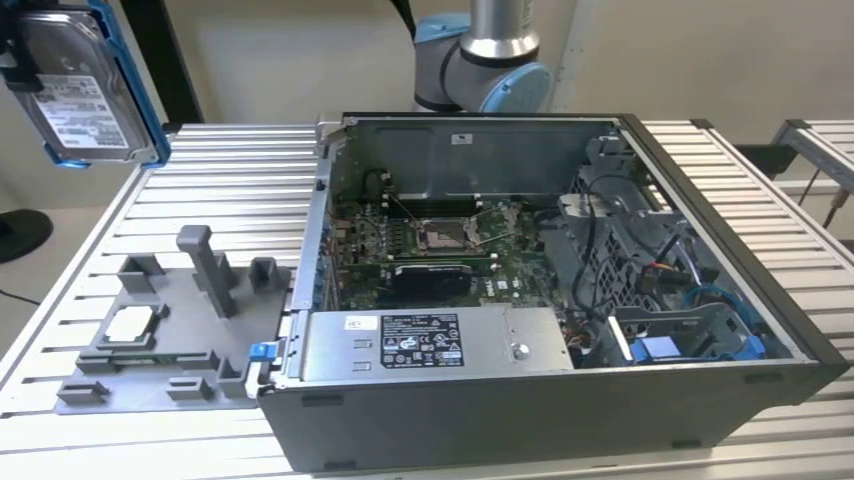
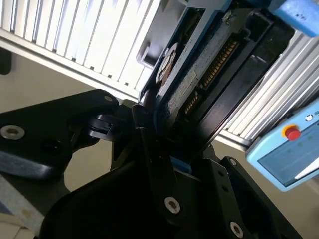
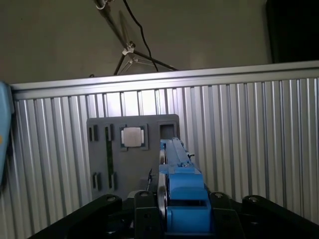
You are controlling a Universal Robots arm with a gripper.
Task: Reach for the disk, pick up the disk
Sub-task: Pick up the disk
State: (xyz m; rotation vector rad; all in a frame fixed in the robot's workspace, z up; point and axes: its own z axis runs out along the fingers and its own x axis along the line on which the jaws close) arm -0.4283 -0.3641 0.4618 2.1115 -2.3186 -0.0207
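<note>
gripper [image 3: 182,215] clenched on disk [image 1: 83,88] | exterior view: disk aloft | first wrist view: grey tray [image 3: 139,169] below

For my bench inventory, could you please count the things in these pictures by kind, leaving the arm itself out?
disk: 1
open computer case: 1
grey fixture plate: 1
white chip: 1
control pendant: 1
Total: 5
</note>
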